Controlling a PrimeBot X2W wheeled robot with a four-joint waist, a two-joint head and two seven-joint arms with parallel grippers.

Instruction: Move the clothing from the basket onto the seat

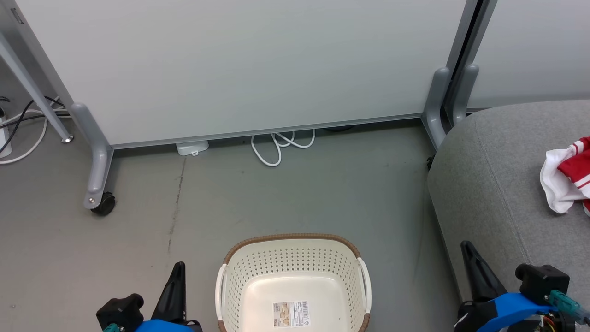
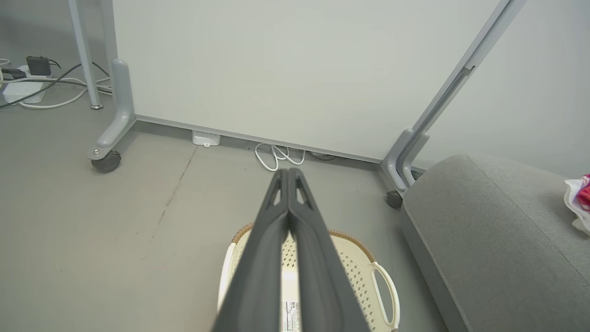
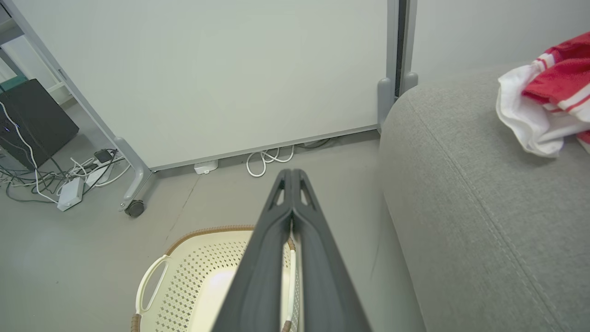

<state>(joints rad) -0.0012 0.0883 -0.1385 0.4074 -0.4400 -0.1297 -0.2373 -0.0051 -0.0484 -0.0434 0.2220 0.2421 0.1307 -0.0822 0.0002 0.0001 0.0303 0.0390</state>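
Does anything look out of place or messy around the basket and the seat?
Nothing broken or spilled. The basket stands upright, looks empty on the floor; the clothing lies crumpled on the seat. A loose white cable loops out from under the partition.

Office or lab, wheeled partition panels point(image 1: 239, 69), floor cables point(image 1: 276, 145)

I'm seeing smooth perforated plastic on the basket point(image 1: 258, 272), matt grainy grey cloth covering the seat point(image 1: 488, 193), soft fabric clothing point(image 1: 560, 184), floor point(image 1: 276, 193) looking smooth, scuffed.
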